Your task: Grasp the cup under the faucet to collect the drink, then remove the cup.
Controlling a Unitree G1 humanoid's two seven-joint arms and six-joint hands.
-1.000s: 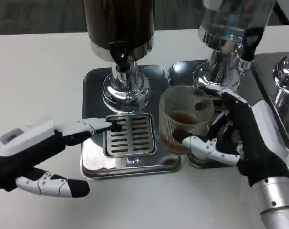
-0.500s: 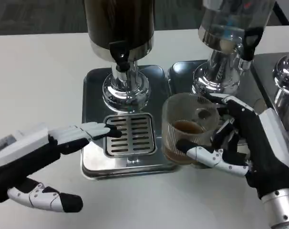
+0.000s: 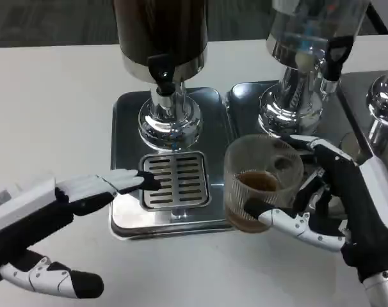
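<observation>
I am in the removal step: my right hand (image 3: 338,204) wraps its fingers around the ribbed cup (image 3: 263,182), which holds a shallow pool of brown drink and sits off to the right of the drip grate (image 3: 175,181), clear of the dark dispenser's faucet (image 3: 163,75). My left hand (image 3: 50,211) hovers with fingers spread and holds nothing, fingertips just beside the grate's left edge. Next I judge I must carry the cup level toward bare tabletop (image 3: 53,96) and set it down without slopping. Compared with a second ago, the cup has come right and nearer to me, and my left hand has drawn back slightly.
</observation>
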